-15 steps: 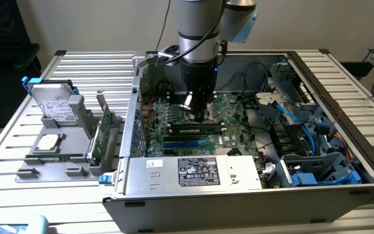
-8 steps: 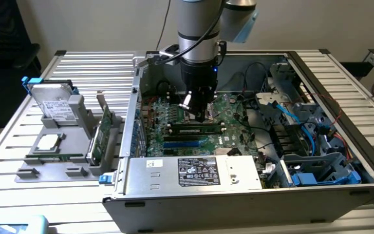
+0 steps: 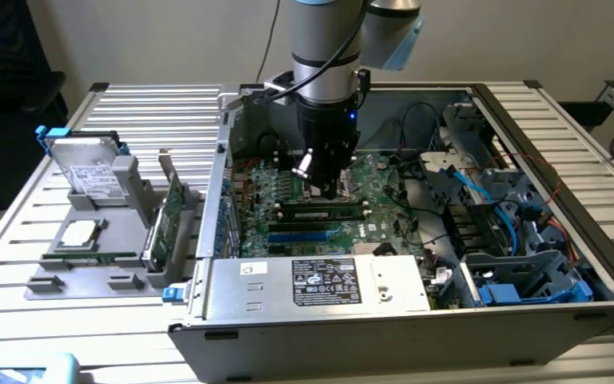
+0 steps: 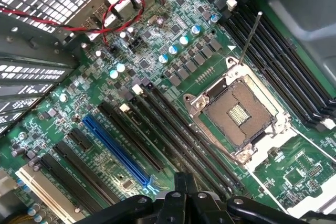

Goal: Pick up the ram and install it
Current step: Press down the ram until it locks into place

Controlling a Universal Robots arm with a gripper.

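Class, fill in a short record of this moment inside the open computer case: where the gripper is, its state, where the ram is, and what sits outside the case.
gripper: shut, lowered into the open computer case, tip just above the ram
ram: lying along a memory slot on the motherboard, directly under the gripper; whether fully seated cannot be told
CPU socket: empty, its lever raised
outside the case: grey parts stand at the exterior view's left, holding a hard drive and an expansion card
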